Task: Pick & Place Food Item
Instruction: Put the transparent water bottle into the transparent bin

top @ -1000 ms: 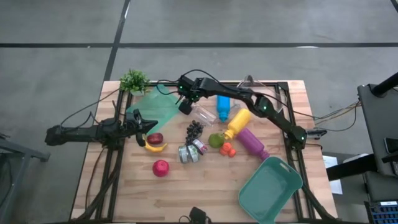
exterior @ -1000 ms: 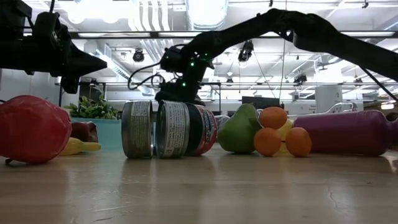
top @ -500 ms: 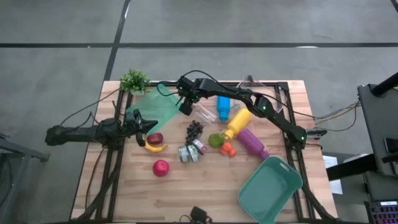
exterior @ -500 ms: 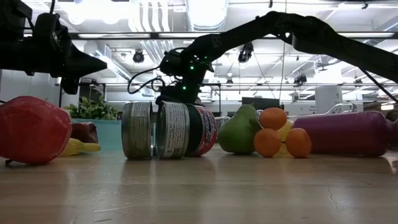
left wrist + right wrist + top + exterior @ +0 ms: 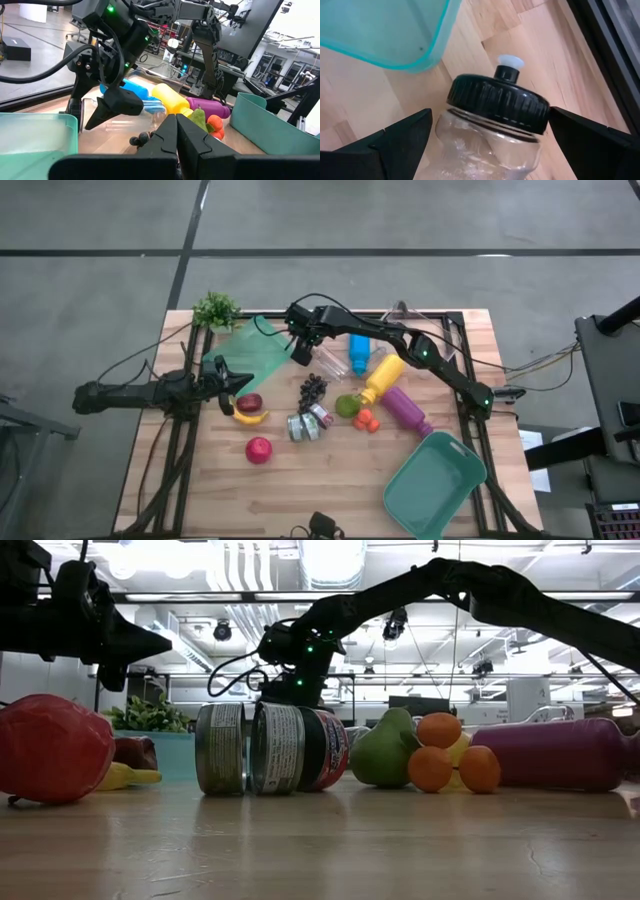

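Observation:
My right gripper (image 5: pixel 300 355) hangs open and tipped downward over the table's far middle, beside the teal tray (image 5: pixel 250 352). In the right wrist view its fingers (image 5: pixel 402 137) stand on either side of the black-capped end (image 5: pixel 497 102) of a clear bottle (image 5: pixel 490 150) that lies on its side on the wood. Food lies nearer: dark grapes (image 5: pixel 313 388), a green pear (image 5: pixel 347 405), small oranges (image 5: pixel 365 420), a banana (image 5: pixel 250 418) and a red fruit (image 5: pixel 258 449). My left gripper (image 5: pixel 240 380) waits shut and level at the table's left, holding nothing.
Blue (image 5: pixel 358 352), yellow (image 5: pixel 383 375) and purple (image 5: pixel 405 410) bottles lie right of the clear one. Three cans (image 5: pixel 305 426) lie near the middle. A teal bin (image 5: pixel 435 485) sits at the near right corner, a small plant (image 5: pixel 214 310) at the far left.

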You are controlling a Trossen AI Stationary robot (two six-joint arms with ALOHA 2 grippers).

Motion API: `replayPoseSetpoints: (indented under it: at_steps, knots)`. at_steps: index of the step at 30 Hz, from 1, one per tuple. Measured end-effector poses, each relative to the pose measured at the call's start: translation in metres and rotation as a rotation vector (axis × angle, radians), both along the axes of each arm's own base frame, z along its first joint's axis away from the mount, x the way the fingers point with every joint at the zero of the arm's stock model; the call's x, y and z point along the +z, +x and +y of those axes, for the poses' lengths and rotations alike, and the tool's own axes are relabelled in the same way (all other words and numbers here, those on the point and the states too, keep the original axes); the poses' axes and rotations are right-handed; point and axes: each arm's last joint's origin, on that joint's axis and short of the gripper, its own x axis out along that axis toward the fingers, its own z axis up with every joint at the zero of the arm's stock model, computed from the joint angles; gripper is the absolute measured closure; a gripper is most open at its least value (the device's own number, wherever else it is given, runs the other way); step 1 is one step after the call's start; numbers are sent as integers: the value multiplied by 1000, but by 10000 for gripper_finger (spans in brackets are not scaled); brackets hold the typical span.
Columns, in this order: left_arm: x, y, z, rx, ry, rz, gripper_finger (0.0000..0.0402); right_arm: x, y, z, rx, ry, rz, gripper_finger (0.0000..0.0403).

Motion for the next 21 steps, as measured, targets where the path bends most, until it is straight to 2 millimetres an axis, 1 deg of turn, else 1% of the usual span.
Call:
replayPoseSetpoints:
  at_steps: [13,16,21]
  knots:
    - [0,0,0,0,0,0,400,-1,-1,1,17,1,21,10]
    - [0,0,0,0,0,0,400,-2,-2,0,19,-1,24,26]
    - [0,0,0,0,0,0,400,-2,-3,-4,26,-9,29,65]
